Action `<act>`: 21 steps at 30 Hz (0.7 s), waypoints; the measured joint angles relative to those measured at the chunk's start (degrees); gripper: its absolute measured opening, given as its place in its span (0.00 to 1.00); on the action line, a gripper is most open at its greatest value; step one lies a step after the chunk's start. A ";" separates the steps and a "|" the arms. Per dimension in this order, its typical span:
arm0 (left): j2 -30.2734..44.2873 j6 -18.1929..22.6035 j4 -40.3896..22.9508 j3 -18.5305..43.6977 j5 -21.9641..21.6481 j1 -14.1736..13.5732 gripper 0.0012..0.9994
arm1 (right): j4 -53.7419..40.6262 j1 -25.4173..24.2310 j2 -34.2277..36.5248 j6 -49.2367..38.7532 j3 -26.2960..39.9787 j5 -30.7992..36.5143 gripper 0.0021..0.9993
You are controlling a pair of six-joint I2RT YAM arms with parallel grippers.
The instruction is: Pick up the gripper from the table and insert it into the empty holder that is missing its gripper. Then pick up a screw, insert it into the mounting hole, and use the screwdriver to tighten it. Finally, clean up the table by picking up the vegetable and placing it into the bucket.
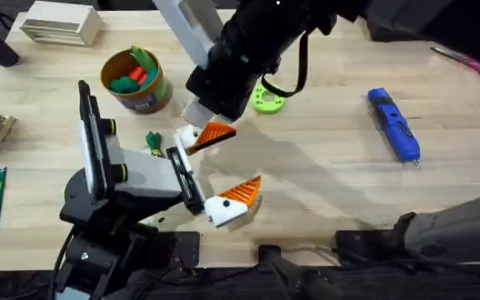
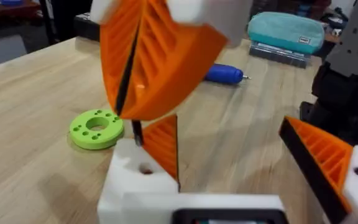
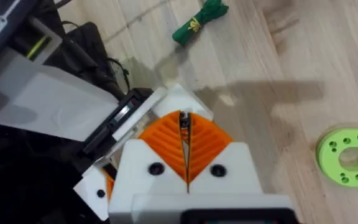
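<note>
Black arms, white fingers (image 3: 166,171) with orange ribbed pads (image 1: 242,191).

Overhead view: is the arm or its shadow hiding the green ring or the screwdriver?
Overhead view: the dark right arm overlaps the lime-green ring at its left edge; its shadow crosses bare table, short of the blue screwdriver. Left wrist view: the ring lies lit. Right wrist view: a shadow band stops short of the ring.

Orange ridged gripper (image 2: 164,144) stands upright in the white empty holder (image 2: 135,175).
</note>
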 joint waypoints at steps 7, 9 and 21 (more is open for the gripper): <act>0.00 0.00 0.00 0.00 0.02 0.00 0.99 | 0.04 0.94 0.00 0.07 0.00 0.00 0.00; 0.00 0.00 -0.02 0.00 0.02 0.00 0.99 | 0.02 0.94 0.00 0.22 0.00 0.00 0.00; 0.07 -0.24 -0.04 0.00 0.06 0.00 0.99 | 0.85 0.92 1.92 0.25 -1.24 -0.19 0.00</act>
